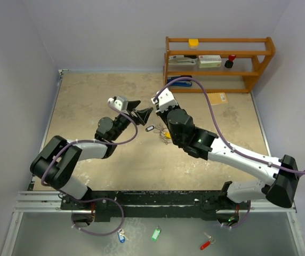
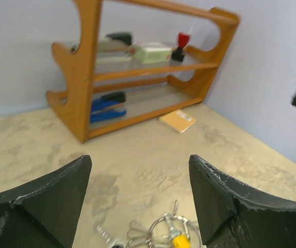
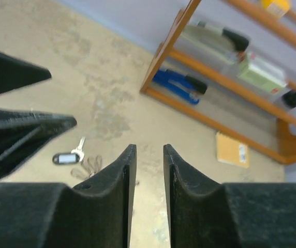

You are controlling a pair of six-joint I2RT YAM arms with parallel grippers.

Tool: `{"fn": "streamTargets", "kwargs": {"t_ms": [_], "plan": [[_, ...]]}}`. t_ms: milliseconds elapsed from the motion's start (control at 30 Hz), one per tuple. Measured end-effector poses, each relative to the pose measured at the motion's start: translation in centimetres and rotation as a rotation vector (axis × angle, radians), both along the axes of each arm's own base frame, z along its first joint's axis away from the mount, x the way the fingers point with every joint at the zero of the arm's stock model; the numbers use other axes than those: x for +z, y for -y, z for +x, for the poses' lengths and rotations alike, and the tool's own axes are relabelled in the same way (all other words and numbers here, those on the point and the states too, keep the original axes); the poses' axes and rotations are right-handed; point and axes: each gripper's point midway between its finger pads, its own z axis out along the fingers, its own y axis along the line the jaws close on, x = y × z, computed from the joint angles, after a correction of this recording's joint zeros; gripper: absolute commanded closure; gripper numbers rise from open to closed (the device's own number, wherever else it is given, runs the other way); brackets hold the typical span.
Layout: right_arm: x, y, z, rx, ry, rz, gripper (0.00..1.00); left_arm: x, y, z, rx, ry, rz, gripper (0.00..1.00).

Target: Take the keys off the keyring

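The keyring (image 2: 164, 223), a thin silver ring, lies on the table with a yellow-headed key (image 2: 179, 241) and plain silver keys (image 2: 136, 229) bunched on it. Seen from above, the bunch (image 1: 166, 135) sits just below both grippers. A black-headed key (image 3: 64, 158) lies a little to its left, also visible from above (image 1: 150, 128); I cannot tell whether it is on the ring. My left gripper (image 2: 140, 160) hangs above the bunch, open wide and empty. My right gripper (image 3: 149, 147) is open by a narrow gap with nothing in it.
A wooden shelf (image 1: 219, 64) with staplers and small boxes stands at the back right. An orange pad (image 1: 218, 98) lies on the table in front of it. Blue (image 1: 121, 236), green (image 1: 155, 233) and red-headed keys (image 1: 207, 244) lie beyond the near rail.
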Motion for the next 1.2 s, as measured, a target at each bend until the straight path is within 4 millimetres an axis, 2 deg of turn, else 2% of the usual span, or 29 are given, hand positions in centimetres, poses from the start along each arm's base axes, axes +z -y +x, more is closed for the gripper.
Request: {"fn": "streamTargets", "kwargs": {"t_ms": [33,100,167,267,333,533,667,800,933,1200], "plan": [[-1.1,0.0,0.1,0.010,-0.036,0.009,0.60,-0.9,-0.5,0.3,0.030,-0.031,0.016,0.27],[-3.3,0.4,0.3,0.024,-0.107,0.026,0.60,-2.0,-1.2,0.5,0.072,-0.069,0.034,0.27],[-5.7,0.9,0.7,0.040,-0.183,0.040,0.66,-2.9,-2.1,0.3,0.108,-0.098,0.043,0.27],[-10.5,2.2,0.5,0.060,-0.322,0.023,0.70,-4.6,-3.6,-0.4,0.161,-0.141,0.057,0.27],[-13.3,2.3,-0.3,0.087,-0.408,-0.005,0.69,-5.5,-4.3,-0.8,0.186,-0.162,0.063,0.27],[-18.6,0.8,-3.0,0.216,-0.579,-0.066,0.60,-6.8,-5.6,-1.3,0.233,-0.208,0.057,0.28],[-20.8,0.3,-4.4,0.279,-0.652,-0.080,0.59,-7.4,-5.9,-1.5,0.245,-0.225,0.058,0.28],[-22.7,-0.3,-4.5,0.308,-0.709,-0.081,0.62,-7.4,-5.9,-1.5,0.246,-0.229,0.054,0.28],[-24.5,0.0,-4.1,0.298,-0.758,-0.088,0.63,-7.7,-6.0,-1.5,0.250,-0.234,0.057,0.28],[-26.0,0.0,-3.3,0.293,-0.784,-0.083,0.63,-7.8,-6.1,-1.5,0.255,-0.237,0.058,0.28]]}}
